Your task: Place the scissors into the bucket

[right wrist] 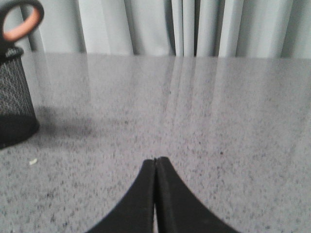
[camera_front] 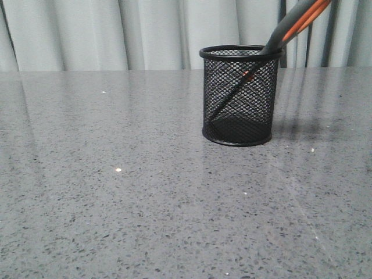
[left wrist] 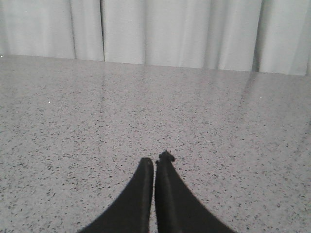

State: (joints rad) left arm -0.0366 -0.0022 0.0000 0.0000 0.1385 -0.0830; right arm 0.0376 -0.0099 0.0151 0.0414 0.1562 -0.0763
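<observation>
The bucket point(camera_front: 239, 96), a small black wire-mesh cup, stands upright on the grey table, right of centre in the front view. The scissors point(camera_front: 293, 24) stand inside it, blades down and slanted, the dark grey handles with orange lining sticking out over the rim to the upper right. In the right wrist view the bucket point(right wrist: 13, 97) and an orange-lined loop point(right wrist: 20, 22) show at the edge. My left gripper point(left wrist: 155, 162) is shut and empty above bare table. My right gripper point(right wrist: 156, 161) is shut and empty, well apart from the bucket. Neither gripper shows in the front view.
The grey speckled table point(camera_front: 116, 192) stretches across all views. Pale curtains point(camera_front: 116, 32) hang behind its far edge. A small white speck point(right wrist: 33, 161) lies on the table near the bucket.
</observation>
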